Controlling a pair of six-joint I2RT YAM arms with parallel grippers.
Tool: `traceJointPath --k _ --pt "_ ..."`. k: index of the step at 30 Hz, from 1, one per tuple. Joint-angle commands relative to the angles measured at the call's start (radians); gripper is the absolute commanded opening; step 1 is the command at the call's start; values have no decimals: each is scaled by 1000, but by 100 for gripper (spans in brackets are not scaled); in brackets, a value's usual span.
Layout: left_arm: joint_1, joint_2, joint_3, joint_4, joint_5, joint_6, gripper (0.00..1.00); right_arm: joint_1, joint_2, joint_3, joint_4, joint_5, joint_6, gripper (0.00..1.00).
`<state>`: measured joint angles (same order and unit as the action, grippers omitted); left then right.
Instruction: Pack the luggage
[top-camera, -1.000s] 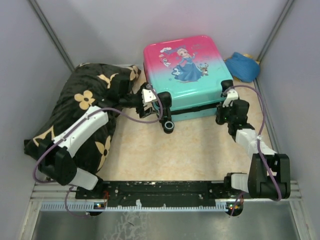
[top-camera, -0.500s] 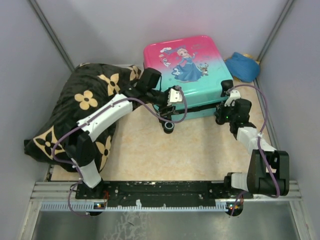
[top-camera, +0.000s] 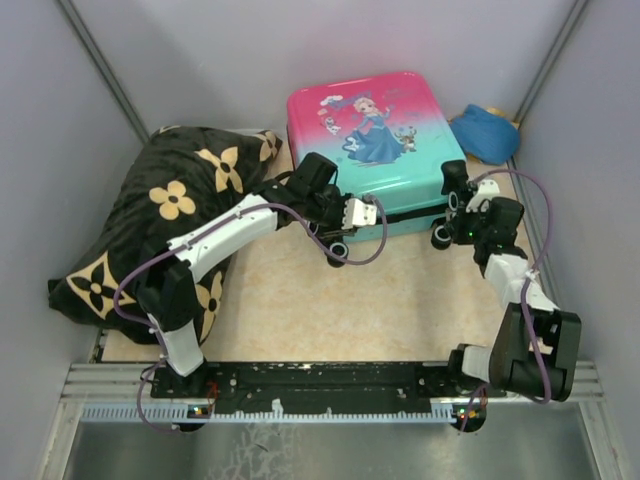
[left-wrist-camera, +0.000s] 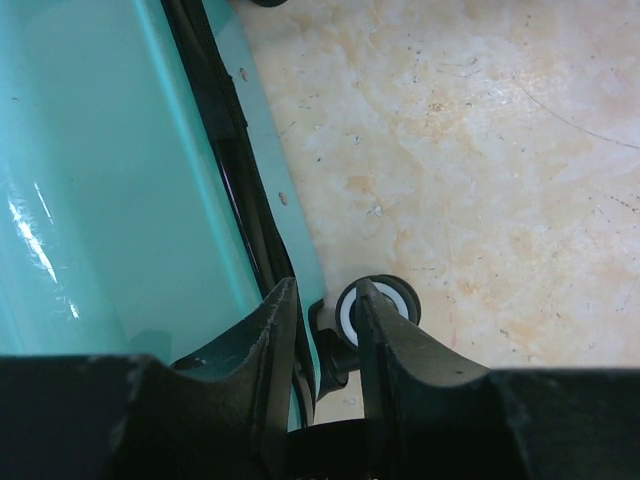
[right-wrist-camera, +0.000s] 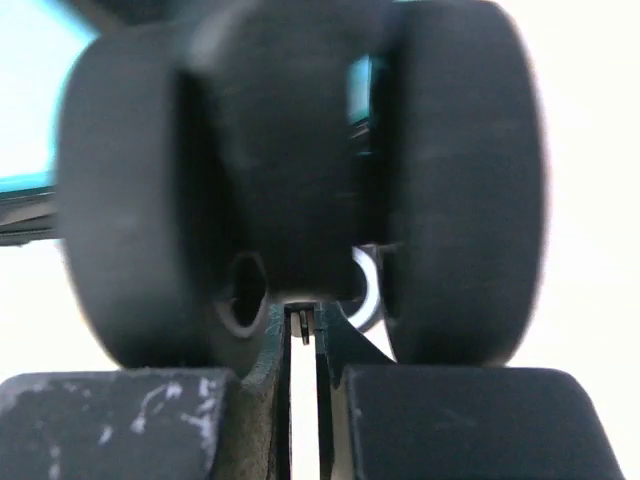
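Left gripper (left-wrist-camera: 322, 298) fingers (left-wrist-camera: 268, 345) stand narrowly apart astride the teal edge of the luggage (left-wrist-camera: 100, 180), a wheel (left-wrist-camera: 380, 305) just beyond; whether they pinch it cannot be told; right gripper (right-wrist-camera: 303, 392) is pressed together, a black double wheel (right-wrist-camera: 300, 170) filling its view; only the top view shows the luggage lying closed, contents hidden, far across the table (top-camera: 330, 290); blanket (top-camera: 170, 200) to its left, blue bundle (top-camera: 485, 133) to its right.

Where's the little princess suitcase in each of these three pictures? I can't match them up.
Top view: the suitcase lies flat at back centre.
Left wrist view: the suitcase fills the left side, teal.
Right wrist view: only a teal sliver of the suitcase shows, upper left.
Shared landmark: its black wheels.
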<state>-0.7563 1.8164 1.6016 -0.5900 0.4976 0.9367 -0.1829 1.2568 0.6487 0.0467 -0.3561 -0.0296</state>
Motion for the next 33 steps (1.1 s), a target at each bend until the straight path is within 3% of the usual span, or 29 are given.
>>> traceJointPath --k 1,8,17,29,33 --pt "77 -35 -55 -128 -123 84 35 -110 0 74 30 100 -72 0" --pt "121 -39 -77 -147 -134 115 33 -191 131 185 81 23 -86 0" --pt "160 -42 -92 -153 -115 135 30 -204 358 422 93 -142 -121 0" --pt "176 -29 -130 -179 -165 141 25 -301 553 685 -94 -348 -342 0" --pt "178 -11 -129 -179 -176 128 23 -302 626 749 -62 -391 -297 0"
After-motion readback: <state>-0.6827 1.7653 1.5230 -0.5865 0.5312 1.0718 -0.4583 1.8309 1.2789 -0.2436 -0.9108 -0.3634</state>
